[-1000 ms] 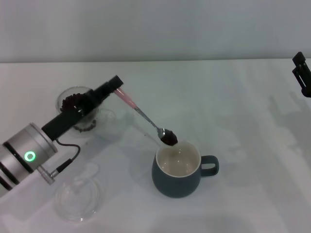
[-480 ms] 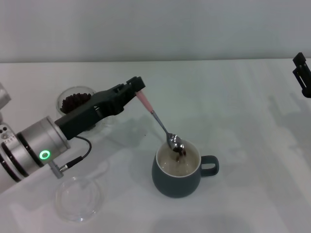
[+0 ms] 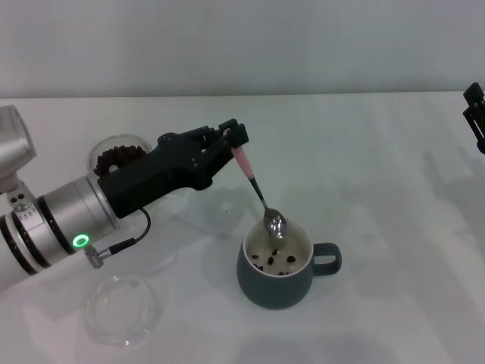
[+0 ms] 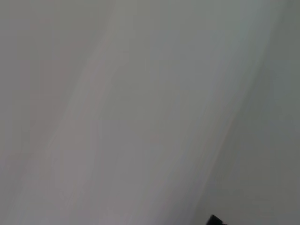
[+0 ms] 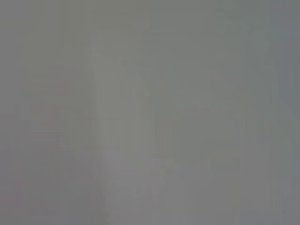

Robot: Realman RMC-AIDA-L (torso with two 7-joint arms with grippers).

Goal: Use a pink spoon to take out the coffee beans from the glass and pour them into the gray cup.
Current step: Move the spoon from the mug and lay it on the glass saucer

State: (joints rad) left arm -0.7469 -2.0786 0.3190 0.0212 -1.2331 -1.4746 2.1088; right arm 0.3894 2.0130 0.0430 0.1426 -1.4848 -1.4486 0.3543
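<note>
In the head view my left gripper (image 3: 235, 136) is shut on the pale-pink handle of the pink spoon (image 3: 258, 189). The spoon hangs steeply, its metal bowl tipped and empty just above the far rim of the gray cup (image 3: 277, 267). Several coffee beans (image 3: 274, 260) lie on the cup's cream-white bottom. The glass (image 3: 121, 161), holding more dark beans, stands at the left behind my left arm, which hides part of it. My right gripper (image 3: 476, 114) stays parked at the right edge. Both wrist views show only blank grey surface.
A shallow clear glass dish (image 3: 121, 307) lies near the front left, below my left forearm. The gray cup's loop handle (image 3: 327, 259) points right. The white table (image 3: 379, 174) stretches to the right of the cup.
My left gripper moved right and rolled, tipping the spoon steeper over the gray cup. The beans slid off the spoon and now lie inside the cup.
</note>
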